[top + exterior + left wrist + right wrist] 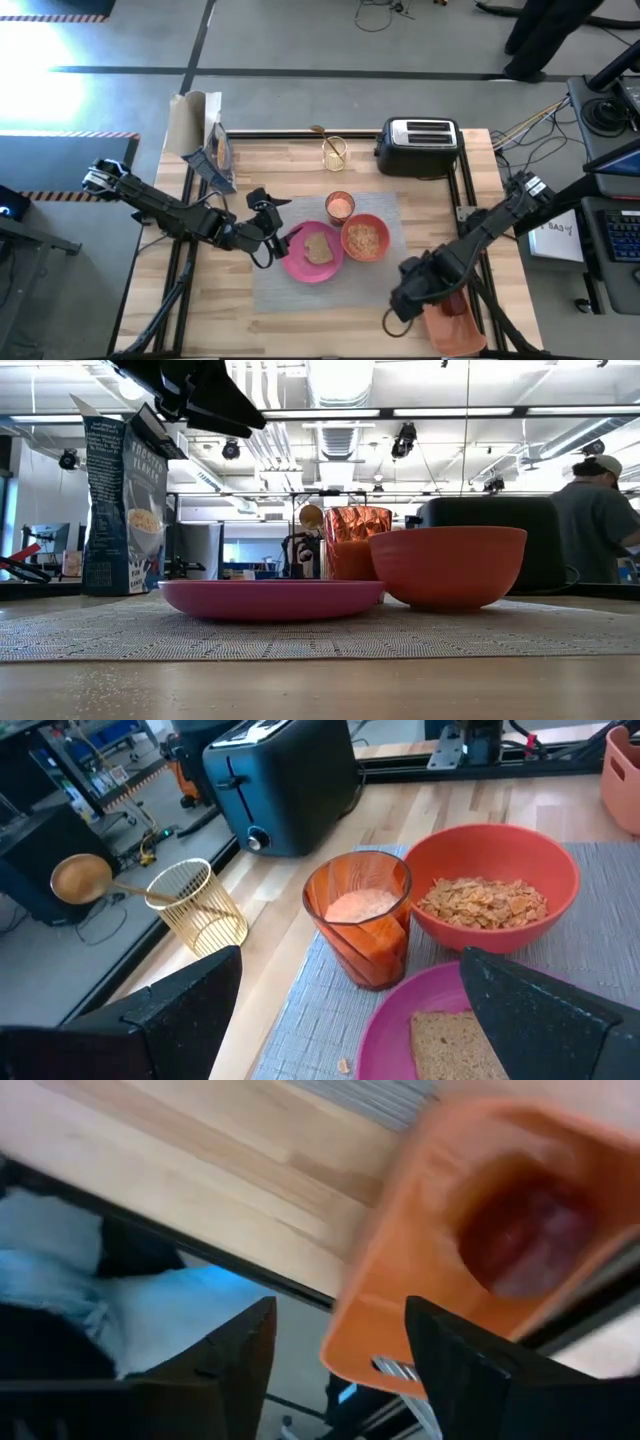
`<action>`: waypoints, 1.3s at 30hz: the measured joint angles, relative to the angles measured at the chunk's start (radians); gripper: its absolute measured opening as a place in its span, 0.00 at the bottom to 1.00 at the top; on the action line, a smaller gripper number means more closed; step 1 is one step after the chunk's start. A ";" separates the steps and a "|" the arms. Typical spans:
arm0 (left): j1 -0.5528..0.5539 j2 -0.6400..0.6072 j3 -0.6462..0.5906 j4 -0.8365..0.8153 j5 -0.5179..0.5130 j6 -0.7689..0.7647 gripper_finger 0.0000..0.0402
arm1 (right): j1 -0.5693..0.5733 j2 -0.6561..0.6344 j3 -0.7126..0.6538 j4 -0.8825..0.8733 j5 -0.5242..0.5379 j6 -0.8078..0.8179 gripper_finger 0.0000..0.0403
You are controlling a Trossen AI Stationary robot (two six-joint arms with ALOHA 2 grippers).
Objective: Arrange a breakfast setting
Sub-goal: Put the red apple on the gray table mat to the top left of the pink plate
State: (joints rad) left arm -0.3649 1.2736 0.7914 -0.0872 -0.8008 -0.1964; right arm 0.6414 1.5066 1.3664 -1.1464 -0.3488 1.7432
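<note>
High view: brown toast slice [319,247] lies flat on the round pink plate [300,264] — left arm's fingers spread wide, right arm's half open, both empty.

toaster [418,146] table's far edge | cereal bag [219,152] far-left | orange tray [455,325] near-right corner

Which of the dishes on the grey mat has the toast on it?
The flat pink plate, beside the left claw. The orange bowl holds cereal flakes and the orange cup a pale filling.

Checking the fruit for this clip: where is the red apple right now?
The red apple lies in the orange tray at the table's near right corner in the high view, right of the placemat, under the right hand.
</note>
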 joint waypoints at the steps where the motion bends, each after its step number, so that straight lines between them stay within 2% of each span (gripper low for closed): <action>1: 0.000 0.000 0.000 0.000 0.000 0.004 0.89 | 0.015 0.000 -0.004 -0.007 -0.006 0.027 0.54; 5: 0.000 0.000 0.000 0.000 0.000 0.021 0.89 | 0.065 0.000 -0.036 -0.026 -0.079 0.115 0.59; 8: 0.000 0.000 0.000 0.000 0.000 0.027 0.89 | 0.089 0.000 -0.075 -0.028 -0.161 0.127 0.63; 11: 0.000 0.000 0.000 0.000 0.000 0.030 0.89 | 0.099 0.000 -0.117 -0.028 -0.194 0.124 0.67; 22: 0.000 0.000 0.000 -0.002 0.001 0.056 0.89 | 0.098 0.000 -0.305 -0.007 -0.193 0.103 0.70; 29: 0.000 0.000 0.000 -0.003 0.017 0.075 0.89 | 0.102 0.000 -0.418 0.201 -0.200 0.116 0.69; 39: 0.000 0.000 0.000 -0.003 0.018 0.076 0.89 | 0.105 -0.001 -0.413 0.214 -0.160 0.069 0.67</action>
State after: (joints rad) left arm -0.3649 1.2739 0.7910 -0.0898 -0.7826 -0.1204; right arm 0.7464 1.5055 0.9532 -0.9323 -0.5085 1.8121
